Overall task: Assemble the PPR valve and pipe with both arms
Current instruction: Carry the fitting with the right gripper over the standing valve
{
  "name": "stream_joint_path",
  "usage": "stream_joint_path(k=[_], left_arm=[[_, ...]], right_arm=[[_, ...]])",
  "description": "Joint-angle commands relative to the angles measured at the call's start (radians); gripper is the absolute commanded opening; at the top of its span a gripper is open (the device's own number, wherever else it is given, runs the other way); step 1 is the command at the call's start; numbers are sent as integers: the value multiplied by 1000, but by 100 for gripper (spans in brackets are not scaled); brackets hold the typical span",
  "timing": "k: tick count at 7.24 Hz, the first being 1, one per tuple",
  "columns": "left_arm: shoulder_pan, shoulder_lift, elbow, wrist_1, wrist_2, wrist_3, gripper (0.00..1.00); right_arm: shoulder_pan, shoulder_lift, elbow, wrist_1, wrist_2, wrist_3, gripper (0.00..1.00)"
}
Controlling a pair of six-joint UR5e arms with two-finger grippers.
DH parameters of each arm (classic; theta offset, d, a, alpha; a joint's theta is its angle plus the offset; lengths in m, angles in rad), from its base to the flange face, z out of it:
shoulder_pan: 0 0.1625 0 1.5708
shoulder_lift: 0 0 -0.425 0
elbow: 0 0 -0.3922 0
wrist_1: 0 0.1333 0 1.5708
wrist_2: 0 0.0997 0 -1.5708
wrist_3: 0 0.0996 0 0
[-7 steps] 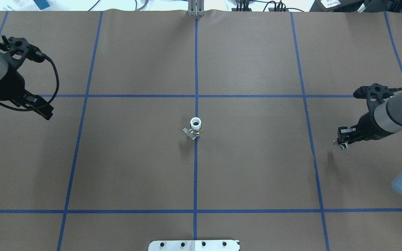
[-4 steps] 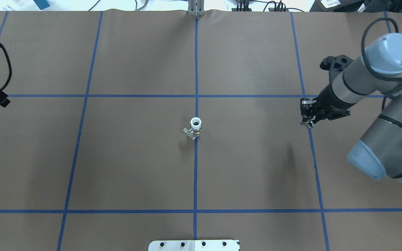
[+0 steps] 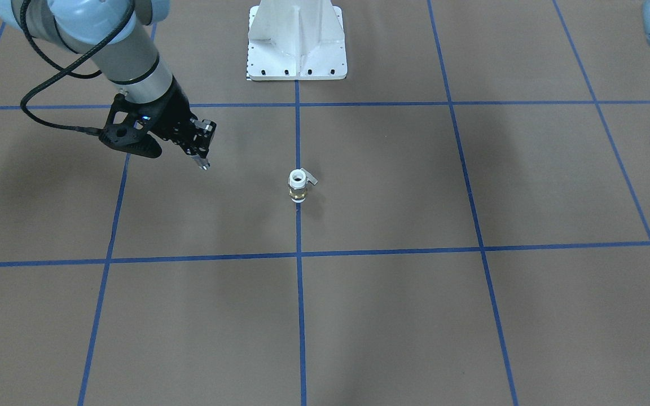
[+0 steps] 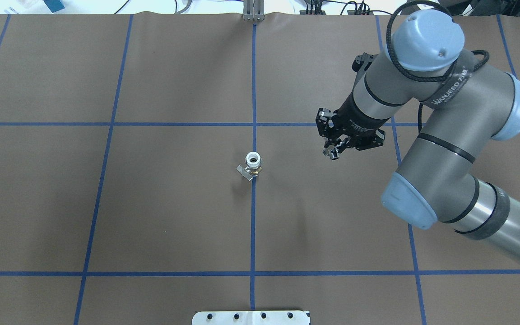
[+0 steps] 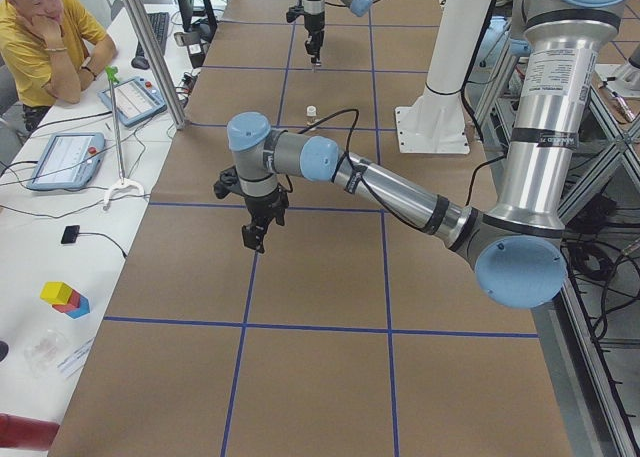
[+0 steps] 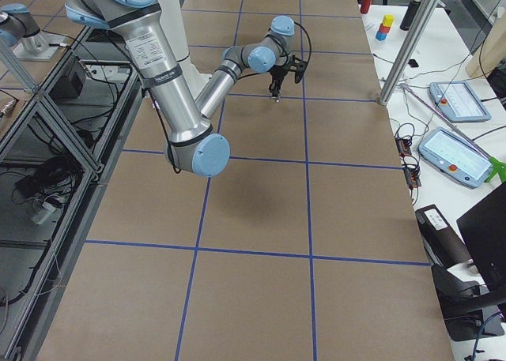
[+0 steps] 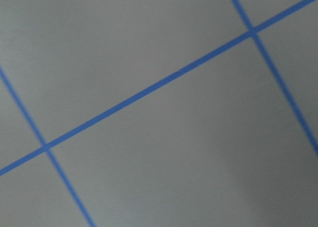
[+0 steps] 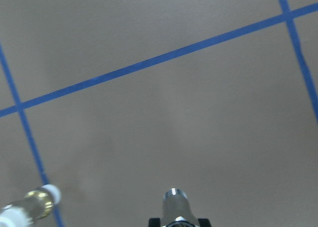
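The right arm [image 4: 449,135] is thick grey tubes joined by rounded light-blue caps [image 4: 427,38] with tiny screws. Pale lettering [image 4: 449,85] crosses a dark band well behind the black fingers [image 4: 329,145], and a black braided cable [image 3: 22,105] loops over the cap nearest them. The left arm [image 5: 400,192] matches, with a silver elbow section.

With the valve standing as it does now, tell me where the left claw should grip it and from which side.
Probably grip the PPR valve on its white top collar, coming straight down. It stands upright, open end up, and its grey lever juts toward the robot's left and near side, so close on the lever-free sides.
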Motion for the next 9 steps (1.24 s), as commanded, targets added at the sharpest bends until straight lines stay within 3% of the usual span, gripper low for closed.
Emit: stream_joint_path(k=[1,3,6,9], left_arm=[[-56,2,60,-53,-21,5,100],[-54,2,62,-55,-23,5,100],[-54,2,63,-55,-26,5,100],[-54,4,70,-53,-89,4,100]], right_arm=[[-52,122,-46,-51,-58,110,0],[-112,248,-185,-50,-137,193,0],[-138,388,-371,-44,-172,224,0],[-162,379,-381,-42,-182,223,0]])
